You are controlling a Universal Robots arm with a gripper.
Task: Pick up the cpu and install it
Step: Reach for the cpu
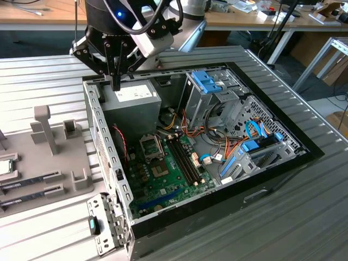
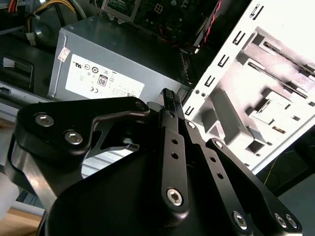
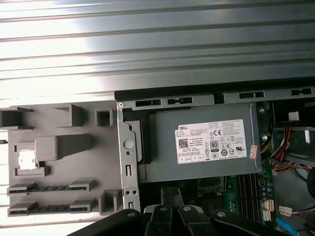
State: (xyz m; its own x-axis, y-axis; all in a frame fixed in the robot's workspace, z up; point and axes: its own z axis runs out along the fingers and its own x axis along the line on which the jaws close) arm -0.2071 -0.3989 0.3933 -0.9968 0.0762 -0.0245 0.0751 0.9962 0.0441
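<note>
Silvery-grey flat square cpu (image 1: 5,166) with thin green rim sits in a square pocket of the pale grey plastic fixture tray (image 1: 54,157) at the exterior view's left, well apart from the gripper; first wrist view shows the cpu (image 3: 27,160) as a bright square seated in its recess, probably so it is held flat and at a known spot for picking; not yet picked up.

Black two-finger gripper (image 1: 116,86) hangs over the rim of the open black-and-grey desktop computer case (image 1: 272,125), just above the grey metal power supply box (image 1: 130,106) with white label; fingers pressed together, nothing between them; second wrist view shows the gripper (image 2: 170,94) as two long black bars meeting at the tip, empty.

Long narrow memory sticks (image 1: 27,179) lie in slotted holders on the same tray, beside the cpu pocket; not the task's thing.

Case lies on its side on the ribbed metal bench (image 1: 283,217), likely so the green motherboard (image 1: 163,174) faces up for access from above; square metal-framed cpu socket (image 1: 153,147) on the board looks unfilled, cannot tell whether its latch is up; judged: install not started, cpu and socket on opposite sides of the case wall, gripper roughly between the two.
</note>
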